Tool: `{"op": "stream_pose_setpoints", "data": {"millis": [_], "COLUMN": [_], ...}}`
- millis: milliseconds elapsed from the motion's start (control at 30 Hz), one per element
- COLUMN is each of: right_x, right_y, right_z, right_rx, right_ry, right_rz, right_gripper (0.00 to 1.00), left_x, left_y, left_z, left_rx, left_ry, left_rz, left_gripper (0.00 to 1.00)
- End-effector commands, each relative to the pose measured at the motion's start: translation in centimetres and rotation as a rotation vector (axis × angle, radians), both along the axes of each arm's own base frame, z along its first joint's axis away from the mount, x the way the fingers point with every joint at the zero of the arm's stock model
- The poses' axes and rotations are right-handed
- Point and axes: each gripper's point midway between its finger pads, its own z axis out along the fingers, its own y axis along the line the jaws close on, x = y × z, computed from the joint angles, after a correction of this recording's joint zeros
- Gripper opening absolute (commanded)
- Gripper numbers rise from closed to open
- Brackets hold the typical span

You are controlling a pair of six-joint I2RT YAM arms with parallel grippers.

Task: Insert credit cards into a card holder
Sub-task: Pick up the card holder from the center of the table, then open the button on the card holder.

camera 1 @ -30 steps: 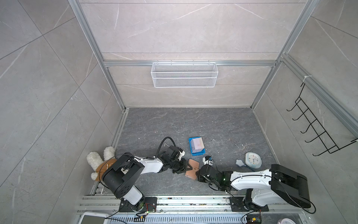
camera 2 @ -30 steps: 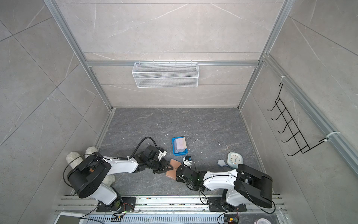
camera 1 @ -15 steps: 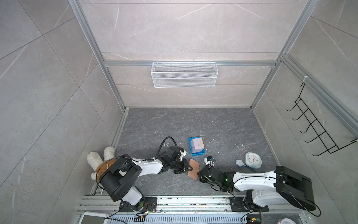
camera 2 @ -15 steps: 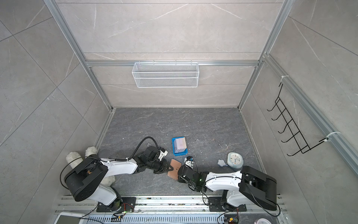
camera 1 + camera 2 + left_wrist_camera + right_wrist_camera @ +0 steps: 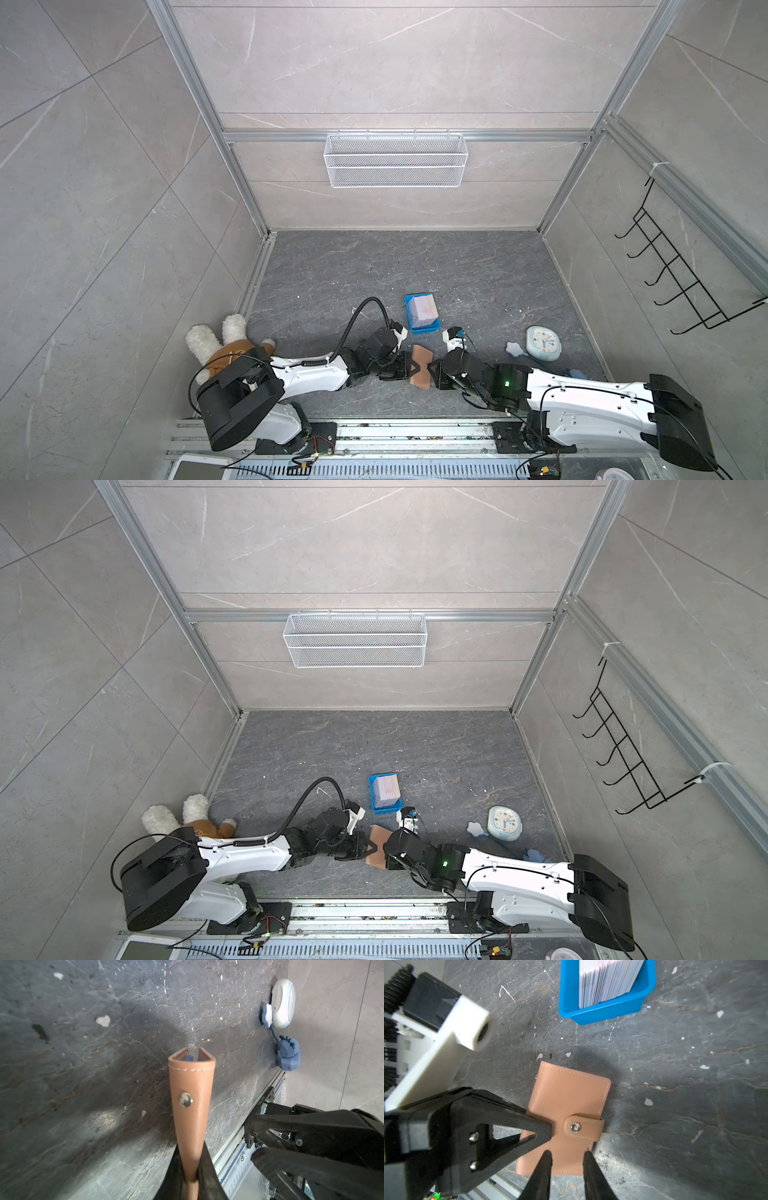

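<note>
Since a second ago the right arm's shoulder end has swung out toward the right wall. The card holder (image 5: 420, 371) now sits a little closer to the front rail. It shows in both top views, between the two arms, near the front middle of the dark grey stone-look bench (image 5: 374, 270).

The holder is tan and folded shut, with its snap tab (image 5: 584, 1127) buttoned. The left tool (image 5: 191, 1169) is clamped on the edge opposite the tab, with one black finger pressed to each face. Whether the holder rests on the bench or is lifted off it cannot be told.

The right tool (image 5: 567, 1159) comes at the holder from the other side. Its two pointed fingers stand apart, and the tan cover shows in the gap between them, just beside the tab. Whether they touch the cover is unclear.

The credit cards (image 5: 423, 311), pale white and pink, stand packed on edge in a small blue tray (image 5: 424, 329). The tray is near the holder, toward the back wall. A round pale clock (image 5: 543, 343) lies near the right wall, and a plush toy (image 5: 224, 353) lies by the left wall.
</note>
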Motion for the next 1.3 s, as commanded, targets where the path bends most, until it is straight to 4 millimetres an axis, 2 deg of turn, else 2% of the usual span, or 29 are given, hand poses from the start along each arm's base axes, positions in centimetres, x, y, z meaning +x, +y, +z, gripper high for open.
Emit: {"op": "stream_pose_setpoints", "data": {"millis": [0,300,967,1267], "right_x": [-0.1,-0.1,1.1,1.7], "right_y": [-1.0,-1.3,1.0,-0.6], "right_z": [0.2,-0.4,-2.8,-3.8], "right_rx": [-0.083,-0.115,-0.147,-0.173], "right_ry": [-0.018,-0.012,0.054,0.078], "right_rz": [0.02,0.011,0.042,-0.001], "right_gripper": [0.3,0.31,0.37,0.33], "left_x": [1.4,1.2,0.5,0.6], "left_y": [-0.1,-0.1,-0.5,-0.6], "left_z": [1.6,1.3,1.3,1.3], "left_rx": [-0.029,-0.009,-0.007,-0.004], "left_ry": [-0.089,-0.119,-0.142,-0.145], "left_rz": [0.077,0.076,0.054,0.057], "left_gripper": [0.09,0.09,0.09,0.09]}}
